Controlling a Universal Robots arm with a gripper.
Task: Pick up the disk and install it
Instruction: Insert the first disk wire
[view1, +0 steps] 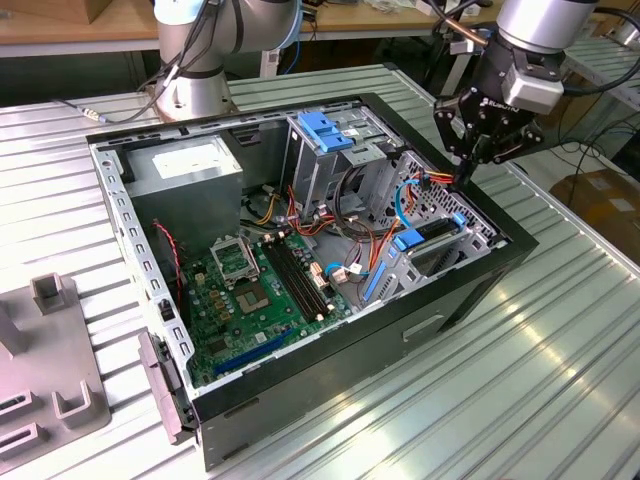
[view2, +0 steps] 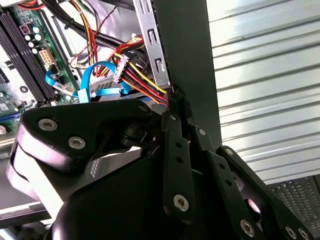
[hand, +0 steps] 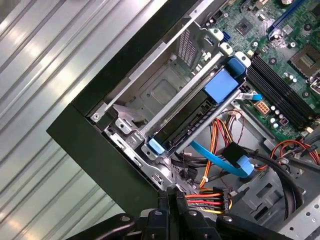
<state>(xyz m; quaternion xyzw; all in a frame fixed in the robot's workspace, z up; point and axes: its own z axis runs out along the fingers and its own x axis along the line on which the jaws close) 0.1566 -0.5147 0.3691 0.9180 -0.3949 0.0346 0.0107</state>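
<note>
The disk (view1: 437, 233) sits edge-on in the drive bay at the open computer case's side on the exterior view's right, with its blue bracket ends showing. The first wrist view shows the disk (hand: 186, 124) as a dark slab between a large blue tab (hand: 220, 84) and a small one. My gripper (view1: 467, 172) hangs just above the case rim beside that bay, its fingers nearly shut with something thin between them. In both wrist views my gripper (hand: 170, 194) (view2: 173, 99) is by a bundle of red, yellow and black cables (hand: 209, 196), over the black case wall (view2: 186, 55).
Inside the case are a tall metal cage with a blue top (view1: 326, 132), a grey box with a white sticker (view1: 190, 165) and a green motherboard (view1: 250, 290). A second arm's base (view1: 195, 70) stands behind. A grey fixture (view1: 50, 360) lies on the ribbed metal table (view1: 560, 340).
</note>
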